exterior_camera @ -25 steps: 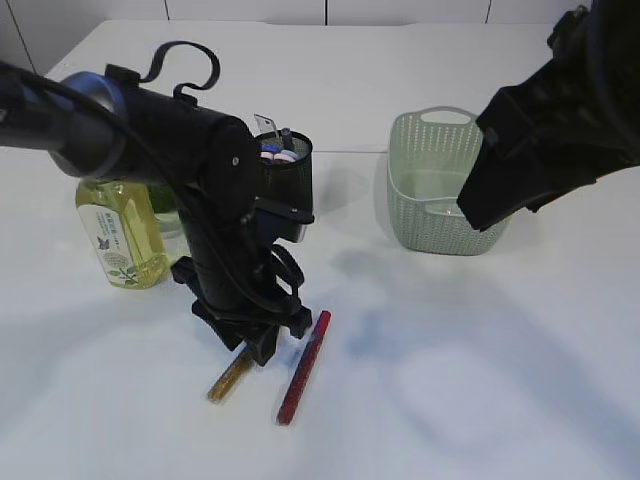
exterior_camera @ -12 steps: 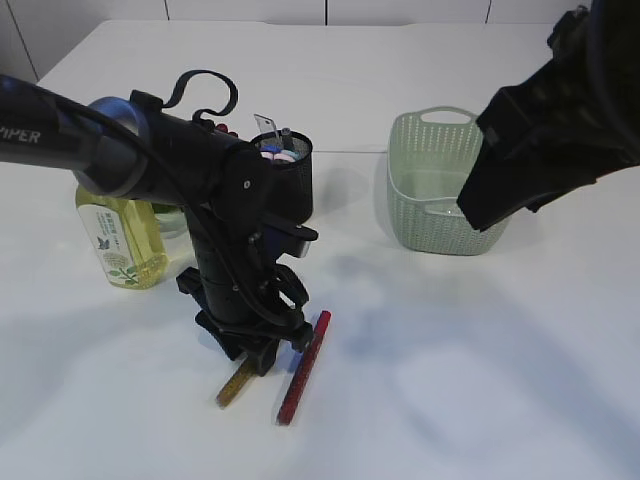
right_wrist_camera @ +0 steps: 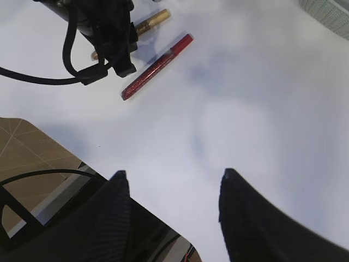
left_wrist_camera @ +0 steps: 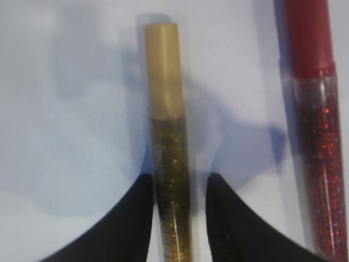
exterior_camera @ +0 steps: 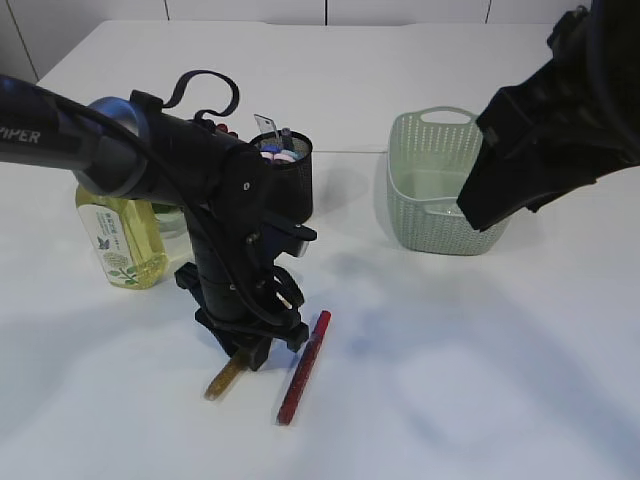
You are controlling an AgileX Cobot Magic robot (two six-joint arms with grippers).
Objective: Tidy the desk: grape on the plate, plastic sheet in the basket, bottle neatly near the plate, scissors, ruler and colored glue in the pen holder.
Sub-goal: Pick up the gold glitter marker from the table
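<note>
The left gripper (left_wrist_camera: pixel 180 218) is straddling the gold glue (left_wrist_camera: pixel 166 136), lying toward the tabletop's front edge, jaws close either side but not visibly clamping. It should be squeezing squarely at mid-tube, clear of the red glue (left_wrist_camera: pixel 316 131). The right gripper (right_wrist_camera: pixel 172 213) is hanging spread and empty.

Matls as you'd see them: table (exterior_camera: pixel 480 380) smooth matt white, soft shadows only. Gold glue stick (left_wrist_camera: pixel 170 180) – clear glossy plastic barrel w/ gold glitter inside, opaque satin tan cap at 12 o'clock end. Red glue stick (left_wrist_camera: pixel 316 136) at its 3 o'clock – same clear plastic, red glitter, solid glossy red cap. Left gripper (left_wrist_camera: pixel 180 218) fingers (left_wrist_camera: pixel 136 229) matt black plastic. Basket (exterior_camera: pixel 440 190) pale green plastic, perforated weave walls. Pen holder (exterior_camera: pixel 290 180) black mesh, prob. metal. Bottle (exterior_camera: pixel 120 235) clear glossy plastic, yellow liquid, paper-look label. Right gripper (right_wrist_camera: pixel 172 210) fingers (right_wrist_camera: pixel 248 218) black w/ fine rough texture.
</note>
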